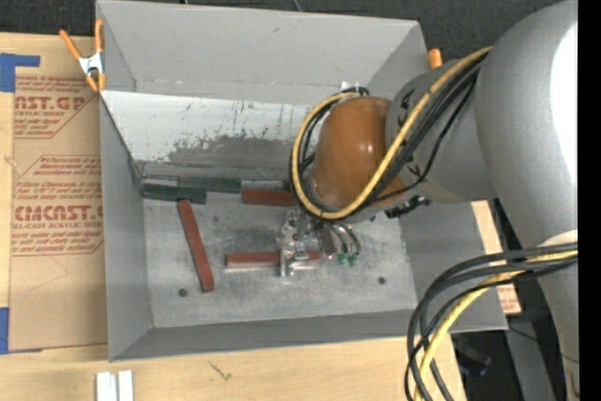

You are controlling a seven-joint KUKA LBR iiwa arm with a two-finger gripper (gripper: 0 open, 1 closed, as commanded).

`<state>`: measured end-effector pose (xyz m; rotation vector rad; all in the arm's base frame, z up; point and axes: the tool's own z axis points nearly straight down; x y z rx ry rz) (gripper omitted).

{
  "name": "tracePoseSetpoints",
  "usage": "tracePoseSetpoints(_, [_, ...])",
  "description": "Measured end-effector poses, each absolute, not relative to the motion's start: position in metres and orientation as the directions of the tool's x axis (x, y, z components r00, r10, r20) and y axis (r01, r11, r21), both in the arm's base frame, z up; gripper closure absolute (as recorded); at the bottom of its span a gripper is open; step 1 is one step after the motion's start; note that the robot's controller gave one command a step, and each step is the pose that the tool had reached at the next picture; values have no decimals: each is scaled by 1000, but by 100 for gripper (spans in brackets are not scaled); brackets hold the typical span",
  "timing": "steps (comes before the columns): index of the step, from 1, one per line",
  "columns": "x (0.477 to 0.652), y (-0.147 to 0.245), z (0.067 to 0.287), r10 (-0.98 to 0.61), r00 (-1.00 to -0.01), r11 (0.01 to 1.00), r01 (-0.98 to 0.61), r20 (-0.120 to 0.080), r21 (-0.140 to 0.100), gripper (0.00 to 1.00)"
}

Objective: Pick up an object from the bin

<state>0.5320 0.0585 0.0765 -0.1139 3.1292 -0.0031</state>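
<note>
My gripper (299, 260) is low over the bin floor, right of centre, under the arm's orange dome. Its fingertips sit at the right end of a short reddish-brown bar (250, 259) that lies flat and points left. A longer reddish-brown bar (195, 244) lies slanted to the left of that one. Another short brown bar (268, 196) rests by the back wall, just above the gripper. A small green piece (349, 256) shows close to the gripper's right side.
A dark green bar (188, 190) lies along the foot of the back wall at the left. The arm and its yellow and black cables cover the bin's right part.
</note>
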Motion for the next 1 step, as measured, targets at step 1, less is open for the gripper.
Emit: tracePoseSetpoints(1, [546, 89, 244, -70, -998, 998, -70, -6, 1, 100])
